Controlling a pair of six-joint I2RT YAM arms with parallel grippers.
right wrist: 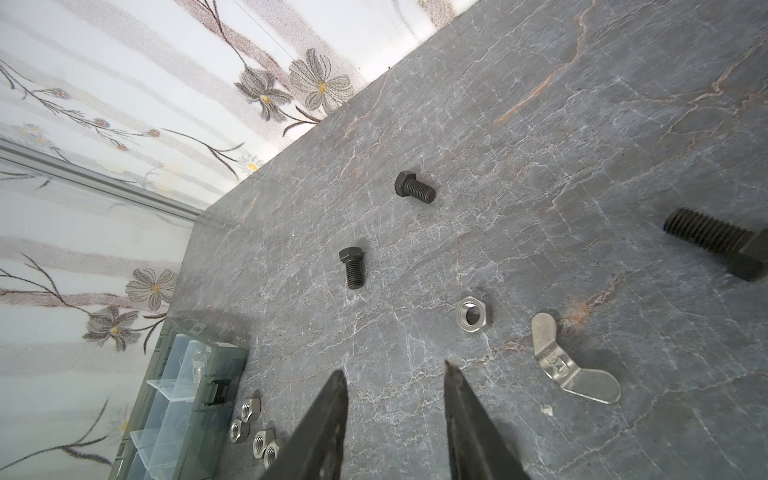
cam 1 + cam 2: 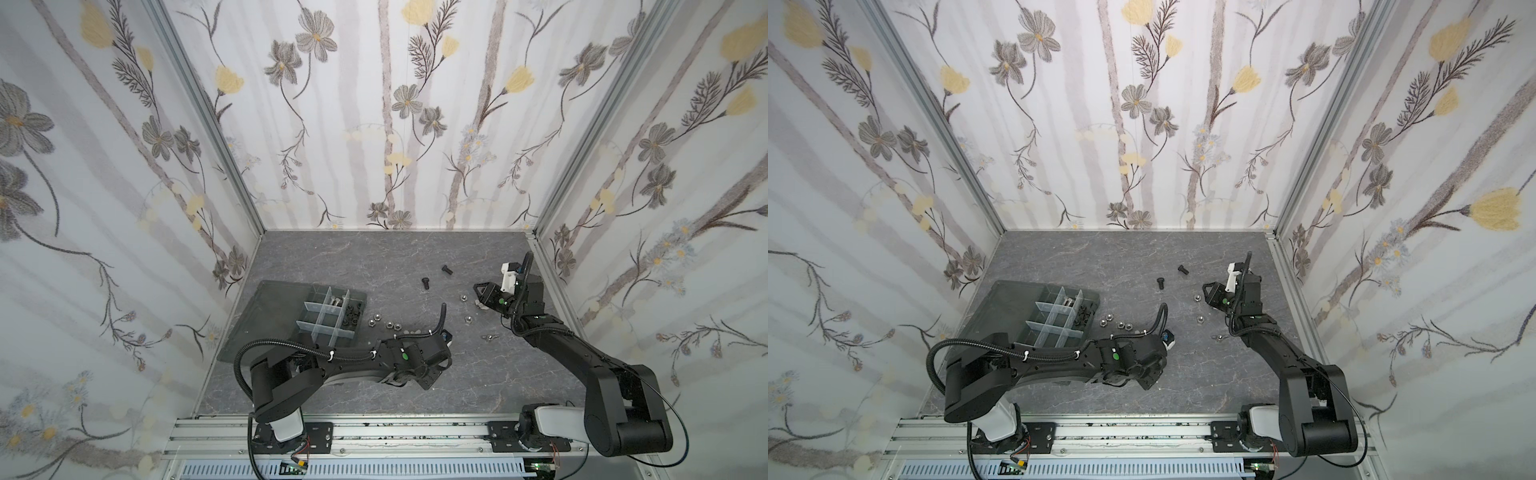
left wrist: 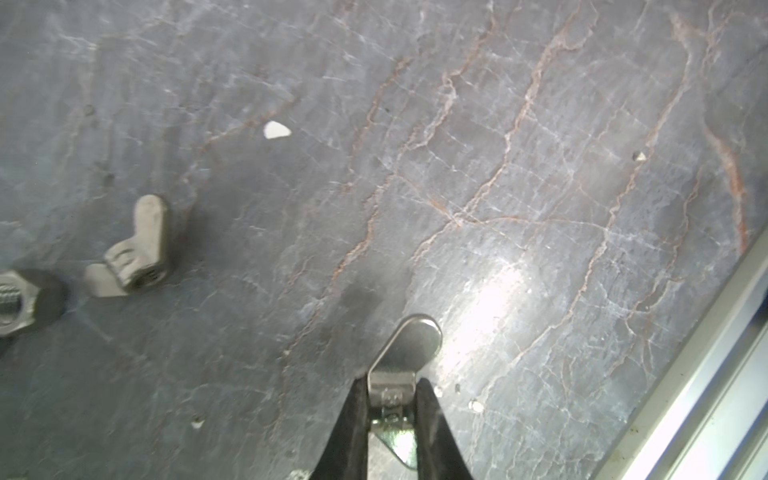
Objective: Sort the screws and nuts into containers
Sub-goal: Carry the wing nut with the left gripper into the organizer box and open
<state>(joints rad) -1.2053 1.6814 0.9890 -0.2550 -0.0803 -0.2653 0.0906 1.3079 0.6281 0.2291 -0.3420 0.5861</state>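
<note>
My left end effector [image 3: 392, 386] is clamped tight on a silver wing-shaped metal nut [image 3: 409, 345], pinching its centre close to the grey marbled counter [image 3: 498, 145]. My right end effector [image 1: 394, 370] stands partly open and empty over the counter. Two matte black hex-head bolts [image 1: 351, 268] lie beyond its tips. Four silver hex nuts [image 1: 250, 409] lie just beside the dark grey plastic organiser tray [image 1: 232, 361].

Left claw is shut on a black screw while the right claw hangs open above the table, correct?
No. The left claw is shut on a silver wing nut, not a black screw; the left wrist view shows it. The right claw does hang open above the table.
</note>
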